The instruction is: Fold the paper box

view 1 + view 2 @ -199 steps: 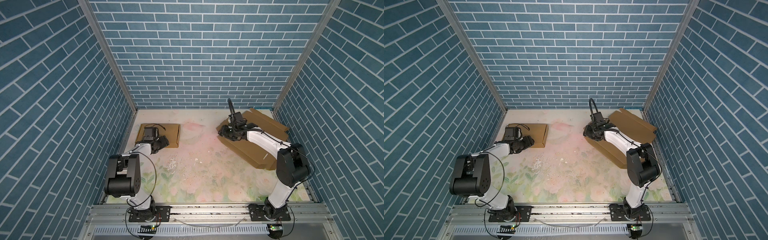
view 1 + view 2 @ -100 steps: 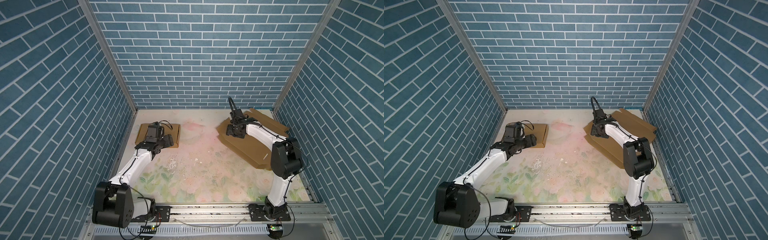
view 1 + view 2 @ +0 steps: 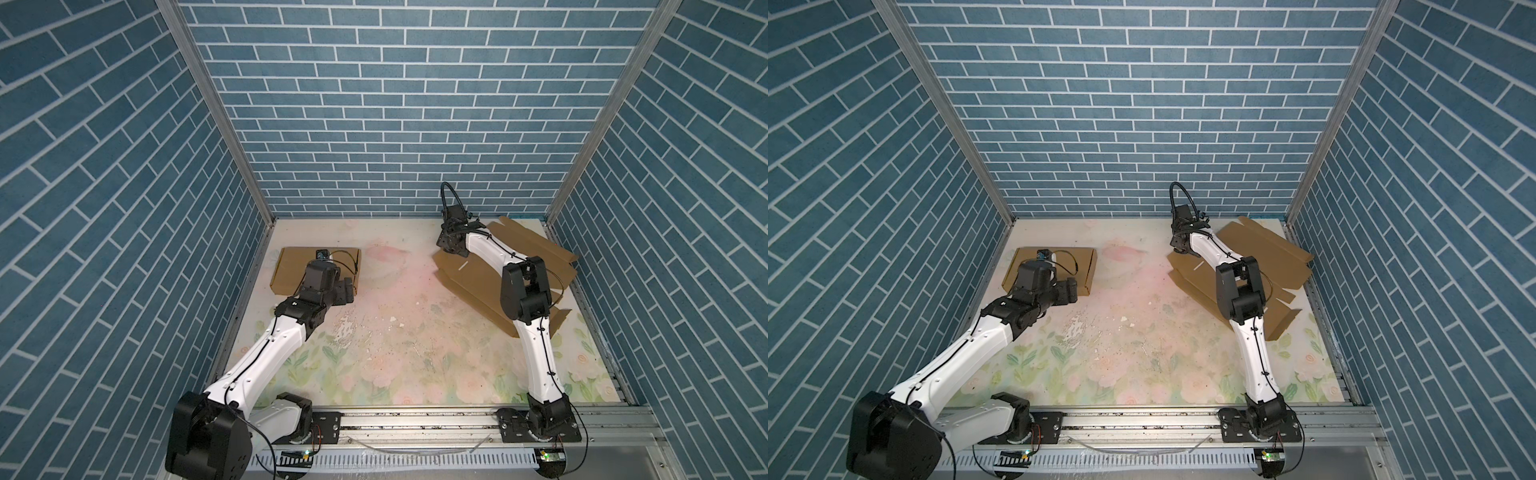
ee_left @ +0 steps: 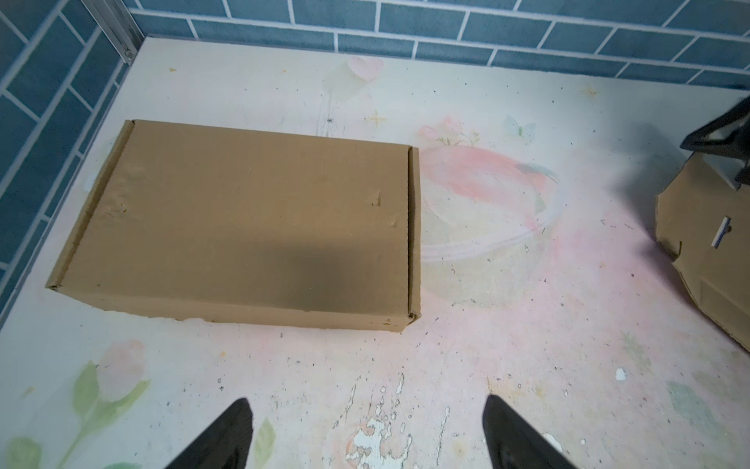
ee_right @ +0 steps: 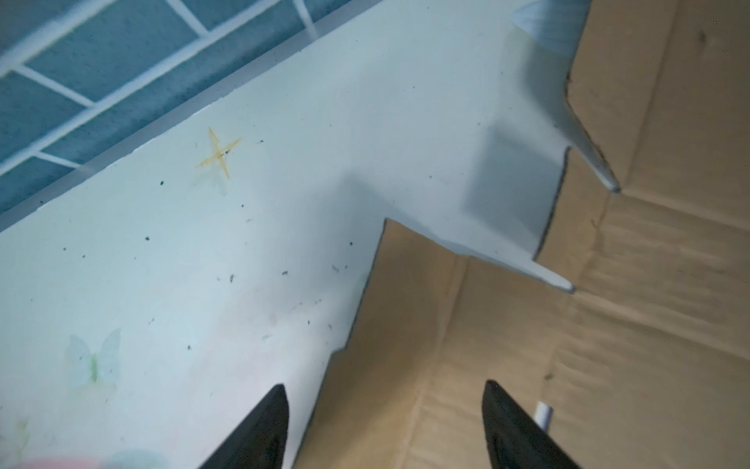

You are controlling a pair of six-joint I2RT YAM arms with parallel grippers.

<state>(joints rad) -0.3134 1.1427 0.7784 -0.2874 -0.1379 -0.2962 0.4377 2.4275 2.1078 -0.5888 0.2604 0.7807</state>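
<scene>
Left wrist view shows my left pincer (image 4: 367,410) spread wide and empty, hanging over bare surface just short of the near edge of the closed rectangular brown cardboard box (image 4: 243,219). That box lies flat near the far left corner of the pale floral-printed surface (image 3: 395,332), lid down and untouched.

Over the last second both pincers have widened. The left arm has unfolded from a tucked pose into a long reach. The right pincer (image 5: 385,406) has slid along the flat unfolded brown cardboard blank (image 3: 548,249) toward the far edge. It is also spread and pinches nothing. One fingertip sits over the surface and the other over the cardboard, with the blank's notched edge running between them. I cannot tell whether either tip touches.

I read this as one box finished and released, with the blank in the far right corner as the piece to work next.

The middle of the surface is open, marked only by chipped flecks, so I can drag the blank there. The corners are tighter. The blue brick-pattern walls (image 3: 374,124) stand just beside the closed box on the left and close to the blank on the right. My right forearm lies across the blank, which could pin it as I pull.
</scene>
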